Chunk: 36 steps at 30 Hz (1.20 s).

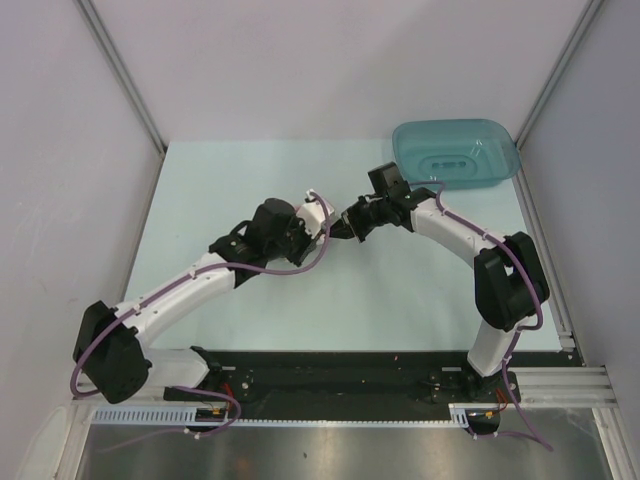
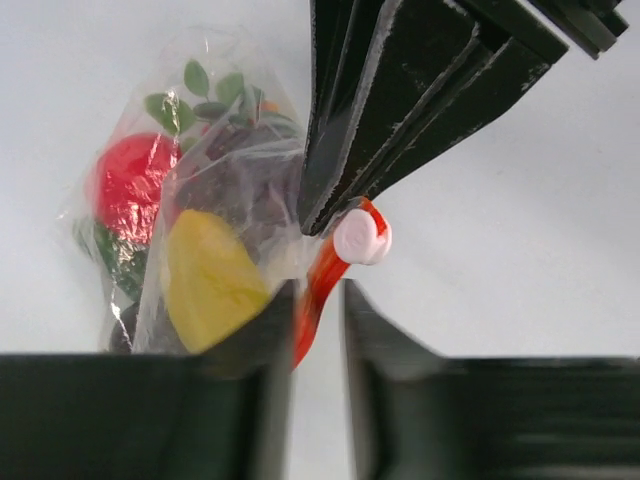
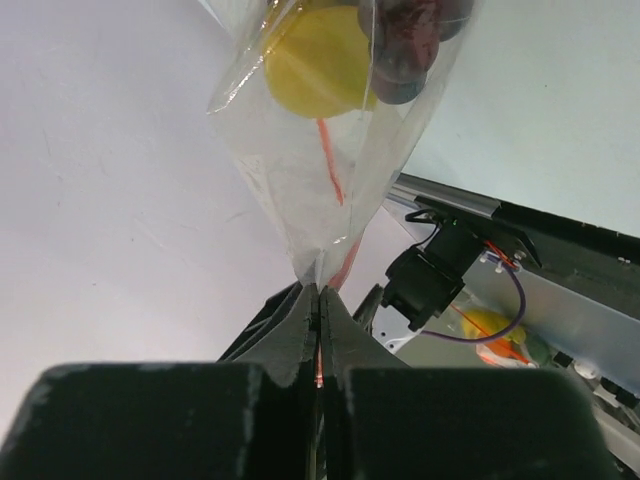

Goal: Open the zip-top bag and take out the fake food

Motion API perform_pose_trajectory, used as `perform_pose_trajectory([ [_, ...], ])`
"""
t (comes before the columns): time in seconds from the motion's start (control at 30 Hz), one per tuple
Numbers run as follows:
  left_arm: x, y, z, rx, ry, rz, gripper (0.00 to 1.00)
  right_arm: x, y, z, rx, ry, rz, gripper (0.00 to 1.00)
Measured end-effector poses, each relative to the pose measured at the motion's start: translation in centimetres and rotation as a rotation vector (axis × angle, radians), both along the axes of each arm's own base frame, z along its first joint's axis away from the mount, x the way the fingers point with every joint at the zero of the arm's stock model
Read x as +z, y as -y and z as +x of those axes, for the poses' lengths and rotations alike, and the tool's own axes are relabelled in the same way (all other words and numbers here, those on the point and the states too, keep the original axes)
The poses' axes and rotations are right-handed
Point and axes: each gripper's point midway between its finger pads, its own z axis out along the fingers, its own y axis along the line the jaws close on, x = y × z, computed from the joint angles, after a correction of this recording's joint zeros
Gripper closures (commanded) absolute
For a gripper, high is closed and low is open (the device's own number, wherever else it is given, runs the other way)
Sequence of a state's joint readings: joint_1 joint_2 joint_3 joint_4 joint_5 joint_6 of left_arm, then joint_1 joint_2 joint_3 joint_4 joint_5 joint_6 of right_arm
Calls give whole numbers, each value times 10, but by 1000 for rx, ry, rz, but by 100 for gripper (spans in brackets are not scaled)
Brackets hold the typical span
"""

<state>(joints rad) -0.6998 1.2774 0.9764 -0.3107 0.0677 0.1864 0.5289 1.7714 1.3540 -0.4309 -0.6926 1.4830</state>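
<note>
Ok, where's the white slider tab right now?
Left wrist view, near centre: the white slider tab sits on the orange-red zipper strip, at the tip of the right gripper and just above the left gripper.

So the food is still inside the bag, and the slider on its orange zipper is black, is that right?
Not quite. The slider is white, not black, as the left wrist view shows. The rest is right: the food is still inside the bag, and the zipper is orange.
</note>
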Motion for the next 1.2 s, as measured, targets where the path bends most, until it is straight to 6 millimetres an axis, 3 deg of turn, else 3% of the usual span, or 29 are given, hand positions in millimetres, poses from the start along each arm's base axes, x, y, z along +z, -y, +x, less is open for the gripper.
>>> perform_pose_trajectory([
  [0.1,7,3,-4,-9,13,-14,54,-2,1,0,-11,-14,-10,100],
  [0.27,28,15,-9,-40,85,-52,61,-6,3,-1,-32,-47,-30,100],
  [0.57,22,26,-10,-92,116,-9,61,-5,3,1,-77,-102,-29,100],
  [0.77,25,32,-8,-94,177,-4,74,-2,2,2,-105,-134,-22,100],
  [1.07,23,29,4,-58,224,40,100,-2,3,9,-173,-172,-28,100],
  [1.2,25,26,8,-52,250,60,100,-1,2,10,-182,-181,-21,100],
])
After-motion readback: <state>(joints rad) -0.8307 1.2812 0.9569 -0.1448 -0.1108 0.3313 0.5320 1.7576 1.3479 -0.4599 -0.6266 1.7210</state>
